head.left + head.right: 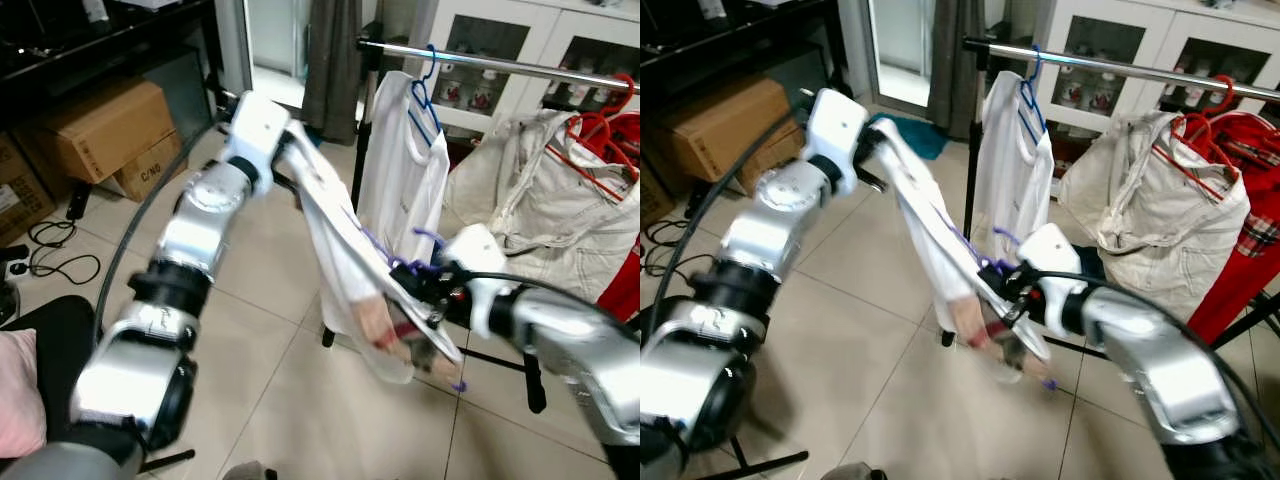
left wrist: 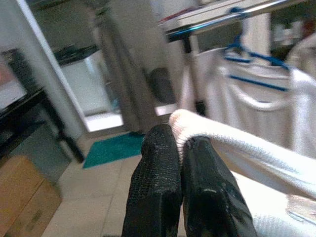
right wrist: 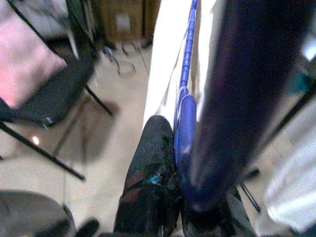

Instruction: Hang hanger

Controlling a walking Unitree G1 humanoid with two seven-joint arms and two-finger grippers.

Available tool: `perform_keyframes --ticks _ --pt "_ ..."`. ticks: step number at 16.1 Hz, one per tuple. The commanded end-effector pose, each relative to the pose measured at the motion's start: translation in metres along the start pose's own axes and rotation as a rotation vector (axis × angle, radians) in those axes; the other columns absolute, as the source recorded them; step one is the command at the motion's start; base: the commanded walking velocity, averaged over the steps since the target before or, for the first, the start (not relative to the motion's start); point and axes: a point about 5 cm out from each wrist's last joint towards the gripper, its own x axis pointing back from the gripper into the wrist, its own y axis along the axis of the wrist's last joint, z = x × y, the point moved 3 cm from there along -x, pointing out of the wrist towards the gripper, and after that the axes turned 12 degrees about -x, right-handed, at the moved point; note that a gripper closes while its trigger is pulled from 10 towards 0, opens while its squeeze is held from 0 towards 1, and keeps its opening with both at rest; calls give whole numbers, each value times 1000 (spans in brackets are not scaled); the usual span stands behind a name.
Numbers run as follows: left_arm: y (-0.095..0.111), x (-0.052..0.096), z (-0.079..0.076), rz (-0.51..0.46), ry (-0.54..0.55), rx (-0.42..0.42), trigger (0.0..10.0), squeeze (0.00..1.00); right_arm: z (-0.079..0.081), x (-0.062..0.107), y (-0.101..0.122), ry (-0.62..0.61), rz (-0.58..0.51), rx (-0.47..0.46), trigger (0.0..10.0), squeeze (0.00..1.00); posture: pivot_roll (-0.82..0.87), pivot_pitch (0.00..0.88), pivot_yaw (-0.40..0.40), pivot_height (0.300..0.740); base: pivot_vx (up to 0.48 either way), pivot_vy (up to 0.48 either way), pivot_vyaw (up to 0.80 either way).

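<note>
My right gripper (image 1: 425, 285) is clenched on the purple hanger (image 3: 183, 116), whose hook blurs across my right wrist view. My left gripper (image 2: 180, 148) pinches the white garment's (image 1: 335, 240) edge, held out left of the rack. Its lower end is hard to make out. Farther off, the metal rail (image 1: 520, 66) carries a blue hanger (image 1: 425, 95) over the tiled floor (image 1: 260, 290).

Cardboard boxes (image 1: 100, 135), teal mat (image 2: 116, 148)
</note>
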Motion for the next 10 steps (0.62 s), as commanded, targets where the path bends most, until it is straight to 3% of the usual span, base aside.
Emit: perform_keyframes --ticks 1,3,4,6,8,10 --pt "1 1 26 10 100 26 0 0 -1 9 8 18 -49 -29 0 0 -56 0 -12 740 0 0 0" --pt "-7 2 29 40 118 48 0 0 3 13 20 61 -136 -80 0 0 -57 0 -6 740 0 0 0" --pt "-16 1 26 68 129 61 0 0 6 16 34 90 -224 -131 0 0 -64 0 1 740 0 0 0" --pt "-15 -1 15 57 86 72 0 0 12 18 43 137 -281 -163 0 0 -67 0 4 740 0 0 0" --pt "-1 -6 -30 -20 -102 82 0 0 23 8 59 180 -370 -223 0 0 -67 0 4 740 0 0 0" --pt "10 -5 -60 -80 -235 94 0 0 12 -5 66 60 -416 -270 0 0 -69 0 5 740 0 0 0"
